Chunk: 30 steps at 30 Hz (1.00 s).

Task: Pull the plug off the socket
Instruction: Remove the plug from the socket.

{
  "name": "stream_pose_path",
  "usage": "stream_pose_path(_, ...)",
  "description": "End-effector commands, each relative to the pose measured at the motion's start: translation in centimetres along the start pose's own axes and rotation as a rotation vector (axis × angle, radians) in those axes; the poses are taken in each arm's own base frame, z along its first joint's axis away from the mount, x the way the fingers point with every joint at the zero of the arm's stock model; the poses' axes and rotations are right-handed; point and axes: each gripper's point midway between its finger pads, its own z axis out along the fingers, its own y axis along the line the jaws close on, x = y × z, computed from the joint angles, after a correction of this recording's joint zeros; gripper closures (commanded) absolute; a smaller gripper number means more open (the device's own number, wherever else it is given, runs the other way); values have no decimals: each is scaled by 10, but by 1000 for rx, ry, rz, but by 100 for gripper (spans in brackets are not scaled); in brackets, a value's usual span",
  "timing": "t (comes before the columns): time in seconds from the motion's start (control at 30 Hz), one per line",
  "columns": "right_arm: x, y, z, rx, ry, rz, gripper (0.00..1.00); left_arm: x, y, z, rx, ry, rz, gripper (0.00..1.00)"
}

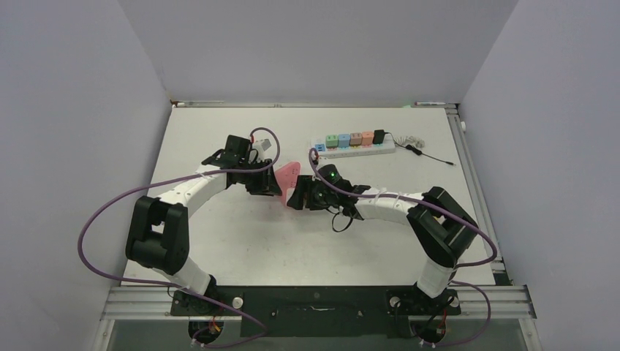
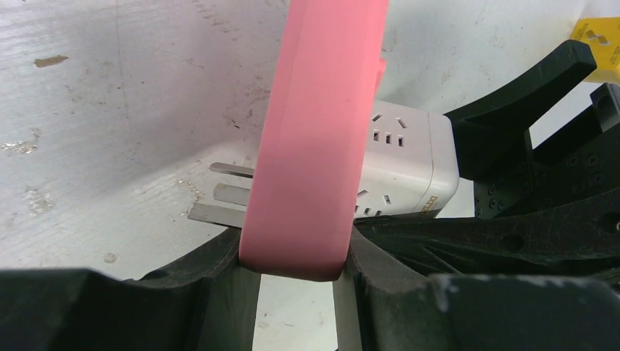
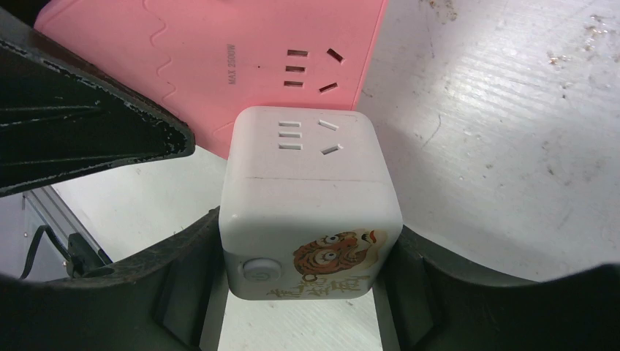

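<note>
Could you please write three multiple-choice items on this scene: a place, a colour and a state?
1. Where is the power strip?
A. at the far side of the table
B. between the arm bases
C. by the left wall

2. What colour is the socket in the left gripper?
A. blue
B. pink
C. black

3. How is the right gripper?
A. open, empty
B. shut on the cube
C. shut on a cable

1 A: it lies near the far edge, right of centre.
2 B: the wrist view shows it pink.
3 B: both fingers press the white cube's sides.
</note>
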Motion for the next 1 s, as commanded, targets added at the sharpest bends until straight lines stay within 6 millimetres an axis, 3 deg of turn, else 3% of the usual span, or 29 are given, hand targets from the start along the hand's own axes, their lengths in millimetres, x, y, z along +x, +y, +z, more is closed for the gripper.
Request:
stream_pose_path(0.0,1,21,8,-55,57,-15,95,-32,-7,-8,10,-114,64,100)
stream_pose_path(0.43,18,-7,33,51,127,158,95,-22,-22,2,44,-80,90,100)
stream_pose_path(0.7,16,-9,41,67,133,165,95,-14,-34,10,71,-46,117,100)
stream_pose_path(0.97,1,4,33,-11,52,93,95,-18,-25,9,21,-53,120,100)
